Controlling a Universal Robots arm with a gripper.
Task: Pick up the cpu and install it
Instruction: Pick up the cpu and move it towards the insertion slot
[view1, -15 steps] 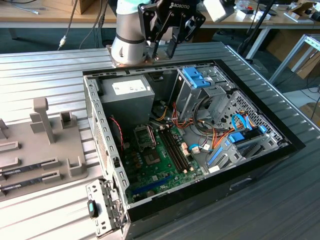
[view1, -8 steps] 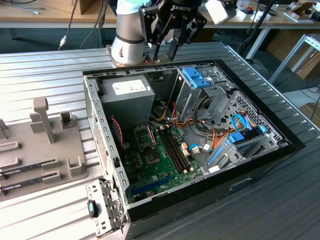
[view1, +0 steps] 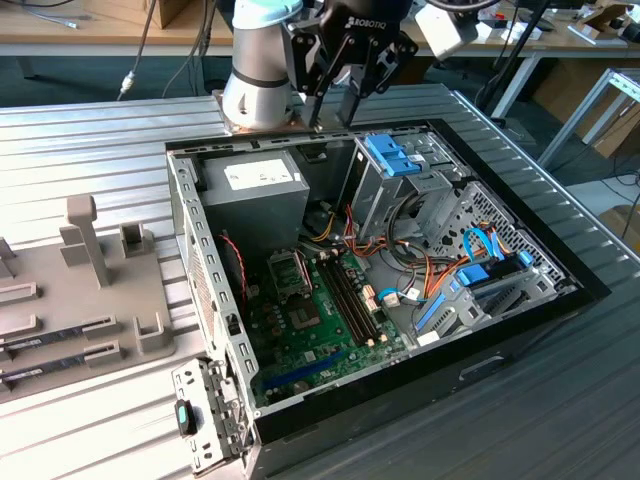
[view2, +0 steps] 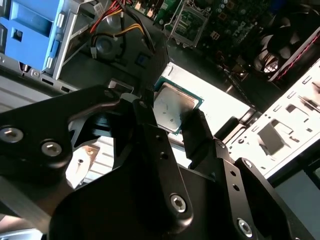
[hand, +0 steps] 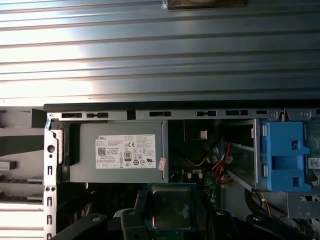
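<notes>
In both wrist views the cpu (view2: 174, 102) (hand: 171, 209), a thin square chip with a pale metal top and a green rim, sits edge to edge between two black fingers (view2: 197, 127). My gripper (view2: 172, 95) (hand: 171, 220) is shut on it. In the exterior view the gripper (view1: 334, 116) hangs over the far rim of the open computer case (view1: 520, 330), above the power supply (view1: 255, 185) (hand: 117, 152). The motherboard's socket frame (view1: 288, 272) (view2: 190, 22) lies lower in the case, apart from the chip.
A blue drive cage (view1: 392, 155) (hand: 285, 155) and bundles of coloured cables (view1: 420, 275) stand beside the board. Memory slots (view1: 350, 295) run next to the socket. A grey fixture tray (view1: 90, 300) with dark memory sticks (view1: 60, 333) lies on the exterior view's left.
</notes>
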